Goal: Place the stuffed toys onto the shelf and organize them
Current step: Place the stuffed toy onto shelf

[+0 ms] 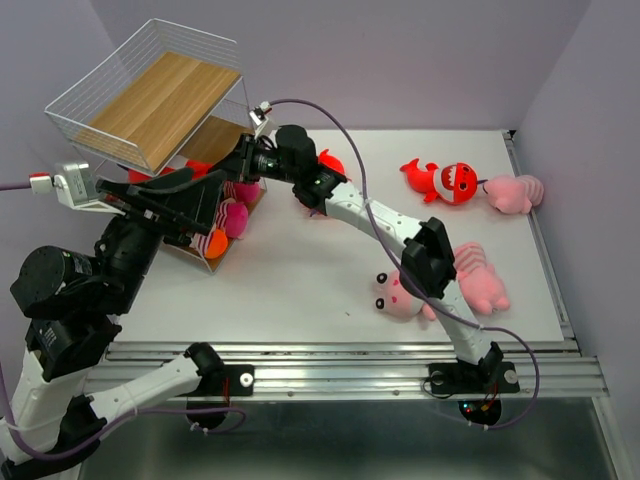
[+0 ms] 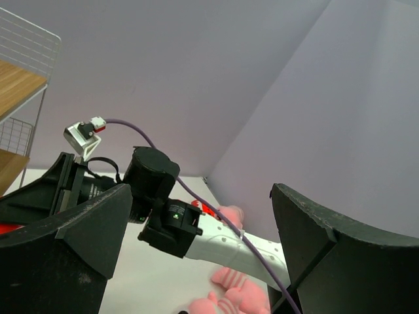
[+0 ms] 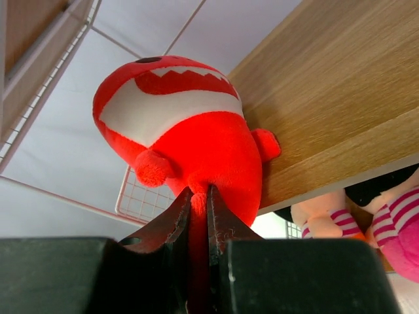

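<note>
The right arm's fingers (image 3: 198, 191) are pressed together on the tail end of a bright red plush fish with white zigzag teeth (image 3: 196, 134). They hold it at a light wooden board (image 3: 327, 85) of the white wire-mesh shelf (image 1: 150, 100), which stands at the bench's (image 1: 300, 280) far left corner. Whether the fish already rests on the board I cannot tell.

To do this placing well, the fish should go further onto the level board until its body bears on the wood. The board would then carry it, and only after that should the fingers let go and draw straight back. A pink-striped doll (image 3: 393, 222) sits on the tier below, so the exit should stay level.

The left arm's fingers (image 2: 200, 196) are spread wide and hold nothing. They are close to the right arm and should stay out of its path.
</note>
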Robot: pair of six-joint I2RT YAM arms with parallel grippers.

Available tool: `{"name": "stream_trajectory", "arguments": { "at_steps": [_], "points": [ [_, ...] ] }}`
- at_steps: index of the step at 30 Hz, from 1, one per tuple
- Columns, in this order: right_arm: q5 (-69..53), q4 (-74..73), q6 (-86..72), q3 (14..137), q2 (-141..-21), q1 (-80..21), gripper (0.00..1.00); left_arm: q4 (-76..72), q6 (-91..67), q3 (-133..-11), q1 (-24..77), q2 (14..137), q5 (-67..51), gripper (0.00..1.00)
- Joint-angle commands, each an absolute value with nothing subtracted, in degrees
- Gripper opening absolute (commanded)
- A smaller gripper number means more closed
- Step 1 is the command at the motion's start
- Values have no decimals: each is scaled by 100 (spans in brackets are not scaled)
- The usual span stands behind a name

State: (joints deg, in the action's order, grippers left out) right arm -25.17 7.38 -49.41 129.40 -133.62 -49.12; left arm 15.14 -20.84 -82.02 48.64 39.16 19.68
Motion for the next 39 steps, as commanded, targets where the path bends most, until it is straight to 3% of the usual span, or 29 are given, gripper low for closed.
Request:
{"name": "stream_trajectory", "arguments": {
  "at_steps": [1, 24, 28, 39],
  "points": [
    [-2400, 1151, -5344, 12955, -12867, -5036, 1, 1160, -2136, -8139, 4869, 3850, 1907, 99],
    [-2470, 1230, -5739, 13148, -12876, -5423, 21, 1230, -2250, -8025, 4869, 3648, 2013, 99],
    [-2505, 1239, -5765, 13096, -12893, -5536, 31, 1230, -2268, -8016, 4869, 3612, 2021, 99],
    [-2522, 1283, -5757, 13069, -12920, -5590, 36, 1292, -2285, -7954, 4869, 3507, 2092, 99]
  ]
}}
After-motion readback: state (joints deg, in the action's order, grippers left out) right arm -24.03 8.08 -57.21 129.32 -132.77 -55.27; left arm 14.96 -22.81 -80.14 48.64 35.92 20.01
